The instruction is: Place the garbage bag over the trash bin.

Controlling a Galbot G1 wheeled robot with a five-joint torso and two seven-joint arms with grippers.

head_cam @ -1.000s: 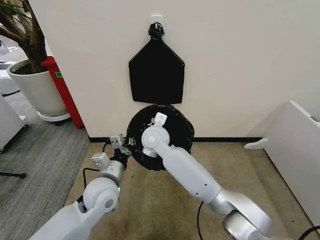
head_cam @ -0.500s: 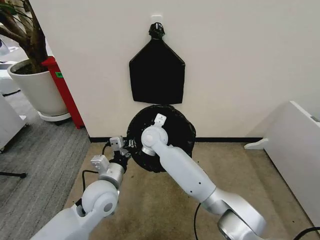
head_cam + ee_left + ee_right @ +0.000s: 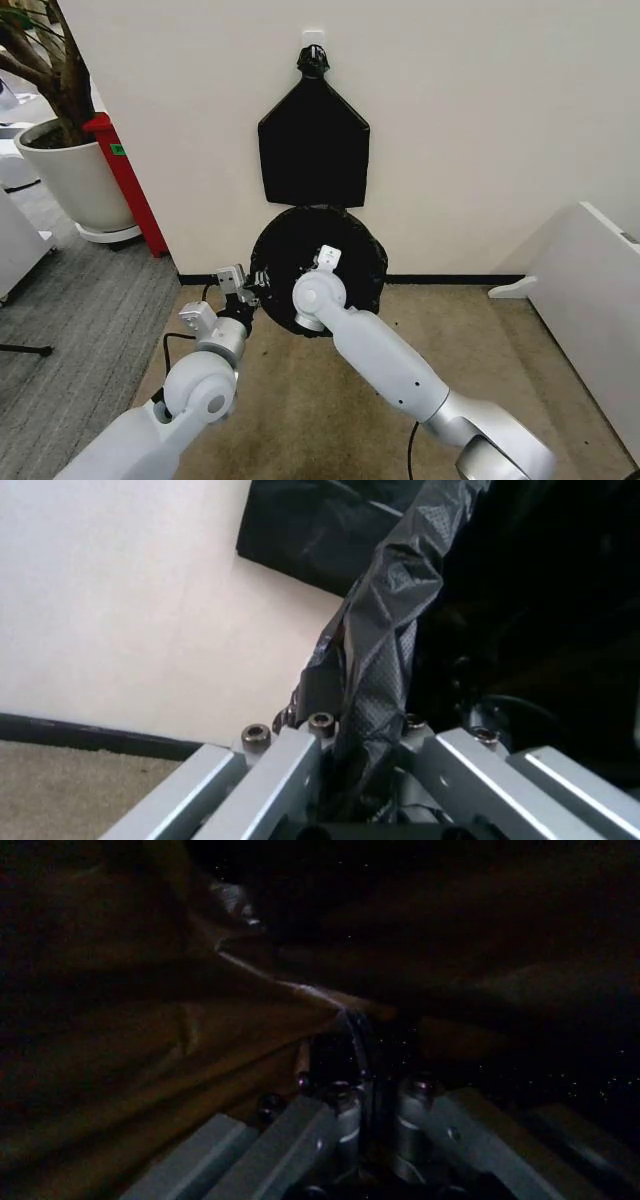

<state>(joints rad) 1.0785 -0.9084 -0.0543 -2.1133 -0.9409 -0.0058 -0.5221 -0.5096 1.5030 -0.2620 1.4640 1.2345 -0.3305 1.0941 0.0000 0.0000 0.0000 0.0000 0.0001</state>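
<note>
the thin, glossy, crinkly black plastic garbage bag (image 3: pixel 318 262) sits spread as a round dark mouth low against the cream wall, just ahead of both grippers, with a flat black pentagon-shaped bundle (image 3: pixel 313 143) hanging above it. the small round trash bin is presumably beneath the plastic; no white rim can be made out. the right gripper (image 3: pixel 322 262) reaches into the bag's opening, its fingers pinched on a fold of film. the left gripper (image 3: pixel 250 287) stands at the bag's outer edge beside it, clamped on a twisted rope of the plastic.

done well, the step in hand would mean drawing the two held edges evenly apart and down, keeping the film taut without tearing it.

the left wrist view catches the gathered strand (image 3: pixel 375 667) running between the jaws, a detail too small from the head; the right wrist view gives the dim interior (image 3: pixel 300 990) and the nipped crease.
</note>
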